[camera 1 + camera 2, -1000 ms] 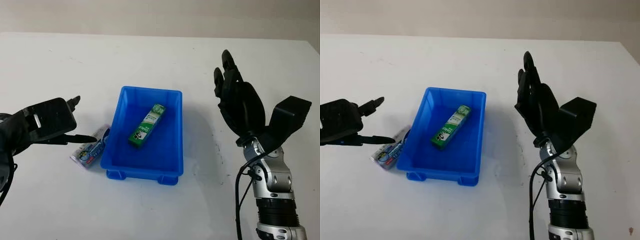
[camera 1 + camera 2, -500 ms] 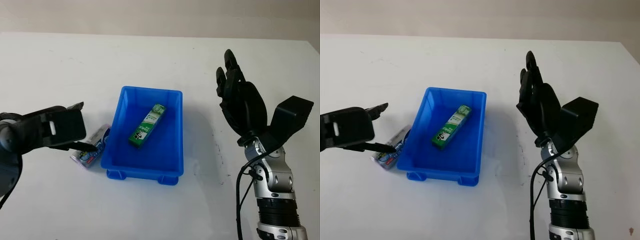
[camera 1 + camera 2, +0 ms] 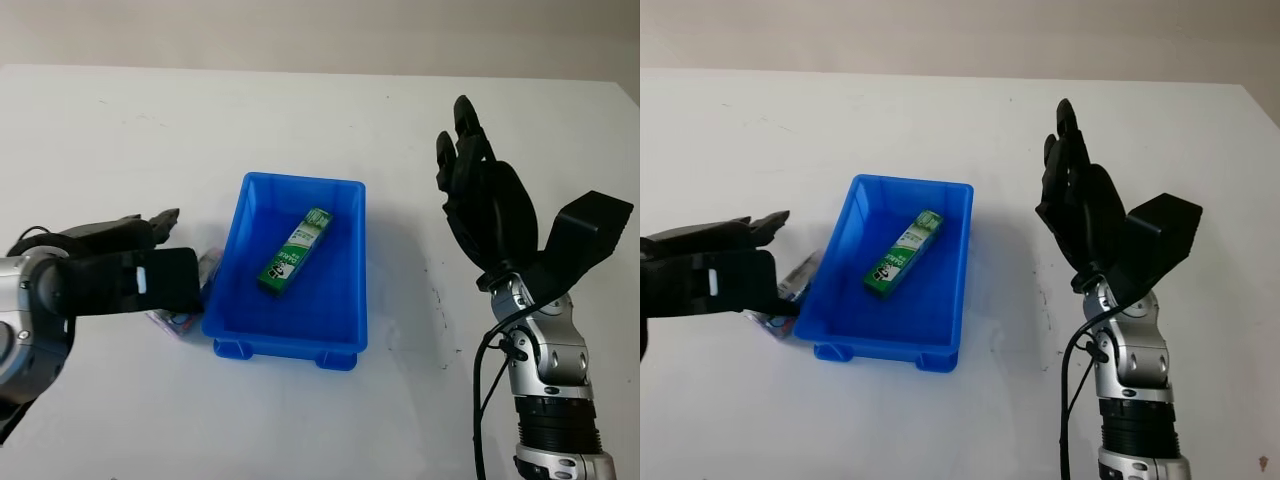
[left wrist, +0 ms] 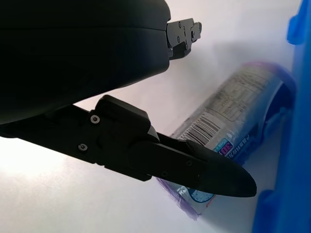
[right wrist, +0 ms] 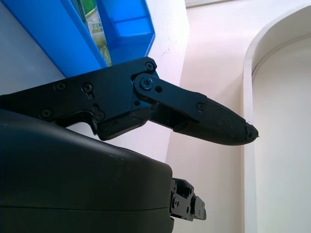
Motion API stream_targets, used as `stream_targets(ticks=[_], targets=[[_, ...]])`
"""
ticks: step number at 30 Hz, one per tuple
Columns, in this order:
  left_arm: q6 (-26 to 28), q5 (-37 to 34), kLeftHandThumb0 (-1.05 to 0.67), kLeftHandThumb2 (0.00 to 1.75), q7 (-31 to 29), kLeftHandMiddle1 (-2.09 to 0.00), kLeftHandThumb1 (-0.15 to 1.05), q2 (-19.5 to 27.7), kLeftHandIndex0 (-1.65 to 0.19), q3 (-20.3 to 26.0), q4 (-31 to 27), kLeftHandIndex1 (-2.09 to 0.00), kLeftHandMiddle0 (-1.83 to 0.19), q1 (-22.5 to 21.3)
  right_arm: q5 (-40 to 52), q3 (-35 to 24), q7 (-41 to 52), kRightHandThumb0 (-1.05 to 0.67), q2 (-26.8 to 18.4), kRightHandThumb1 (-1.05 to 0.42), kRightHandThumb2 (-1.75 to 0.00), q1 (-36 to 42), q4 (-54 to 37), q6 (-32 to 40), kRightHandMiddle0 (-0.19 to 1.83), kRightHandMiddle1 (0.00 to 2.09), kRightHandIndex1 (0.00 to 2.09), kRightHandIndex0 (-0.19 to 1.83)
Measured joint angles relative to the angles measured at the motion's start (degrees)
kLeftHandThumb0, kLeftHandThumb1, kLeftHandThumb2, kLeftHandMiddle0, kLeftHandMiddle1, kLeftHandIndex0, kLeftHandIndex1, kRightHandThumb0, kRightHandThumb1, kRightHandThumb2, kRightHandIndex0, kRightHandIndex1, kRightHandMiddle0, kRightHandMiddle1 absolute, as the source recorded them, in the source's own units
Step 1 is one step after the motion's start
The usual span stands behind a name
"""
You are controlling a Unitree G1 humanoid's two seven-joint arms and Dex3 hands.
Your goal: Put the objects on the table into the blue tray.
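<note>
The blue tray (image 3: 300, 182) stands mid-table with a green box (image 3: 295, 250) lying in it. A purple and blue packet (image 4: 233, 116) lies on the table against the tray's left wall (image 4: 297, 97). My left hand (image 3: 150, 268) is open and low over the packet, covering most of it, so only the packet's ends (image 3: 800, 272) peek out. One finger (image 4: 194, 167) reaches across the packet's printed face; I cannot tell if it touches. My right hand (image 3: 478, 190) is open and raised, right of the tray.
White tabletop (image 3: 120, 120) runs all around the tray. The table's far edge meets a beige wall (image 3: 300, 30). The right forearm and its cable (image 3: 540, 400) rise from the bottom right.
My left hand has moved right and down over the packet, hiding most of it. The right hand has barely shifted. Tray and green box are unmoved.
</note>
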Motion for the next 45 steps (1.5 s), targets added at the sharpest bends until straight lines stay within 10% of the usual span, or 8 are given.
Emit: stream_targets(ticks=[8,9,10,13,19,21,38,45], targets=[[-0.7,2.9,-0.95,0.12,-0.7,-0.10,1.05,-3.5,0.10,-0.1,-0.2,-0.08,0.01,0.0,0.2,0.0,-0.2,-0.80,0.0,-1.05,-0.81,0.4,-0.2,0.0,-0.19,0.00,0.00,-0.19],[0.1,3.9,-0.93,0.11,-1.0,-1.15,1.05,-4.1,0.04,-0.3,-0.3,-0.10,-0.04,0.0,0.3,0.0,-0.2,-0.80,0.0,-1.05,-0.81,0.4,-0.2,0.0,-0.19,0.00,0.00,-0.19],[0.4,5.3,-0.92,0.12,-1.1,-1.45,1.05,-4.7,0.00,-0.7,-0.4,-0.11,-0.02,-0.2,0.3,0.0,-0.2,-0.80,0.0,-1.05,-0.81,0.4,-0.3,0.0,-0.19,0.00,0.00,-0.19],[0.4,8.6,-0.87,0.11,-1.1,-1.29,1.05,-6.3,-0.17,-1.8,-0.4,-0.27,0.06,-0.7,0.3,0.0,-0.2,-0.80,0.0,-1.05,-0.81,0.4,-0.3,0.0,-0.19,0.00,0.00,-0.19],[1.1,13.7,-0.78,0.11,-0.4,-1.85,1.05,-10.4,0.08,-2.5,0.6,-1.27,0.05,-0.9,0.6,-0.1,-0.3,-0.80,0.0,-1.05,-0.81,0.4,-0.3,0.0,-0.19,0.00,0.00,-0.19],[0.7,16.3,-0.72,0.15,-0.1,-2.04,1.05,-11.4,0.09,-3.4,1.2,-1.73,-0.52,-1.1,0.6,-0.3,-0.5,-0.80,0.0,-1.05,-0.80,0.4,-0.4,0.0,-0.19,0.00,0.00,-0.19],[-11.8,36.3,-0.60,0.18,0.1,-2.09,1.05,-15.8,0.10,-5.3,5.3,-1.52,-0.69,0.3,1.0,-0.9,-1.3,-0.80,0.0,-1.05,-0.77,0.4,-1.0,0.6,-0.19,0.00,0.00,-0.19],[-14.7,38.2,-0.43,0.32,7.3,-2.09,1.05,-19.1,-0.15,-2.4,7.4,-2.08,-0.85,2.3,0.9,-0.9,-1.5,-0.81,0.0,-1.05,-0.77,0.4,-1.0,0.6,-0.19,0.00,0.00,-0.19]])
